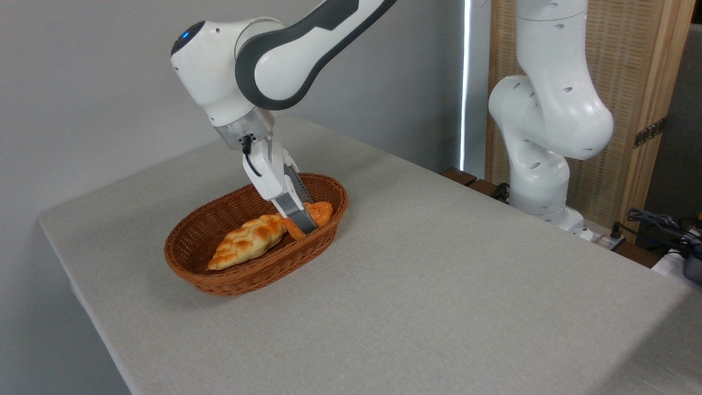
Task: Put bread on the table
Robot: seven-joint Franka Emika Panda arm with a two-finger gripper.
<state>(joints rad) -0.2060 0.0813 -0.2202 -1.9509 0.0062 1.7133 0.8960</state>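
The worktop (439,274) carries a wicker basket (241,274) near its left edge. Inside, beside a braided loaf (249,238), sits the bread (321,211) at the basket's right end. The gripper (301,220) reaches down onto it; I cannot tell whether the jaws grip. It looks light and squashable (best pinched gently across its ridged sides).

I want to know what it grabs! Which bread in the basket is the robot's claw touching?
The small round orange bun at the brown wicker basket's right end; the gripper is down on it. The long pale braided loaf lies untouched beside it.
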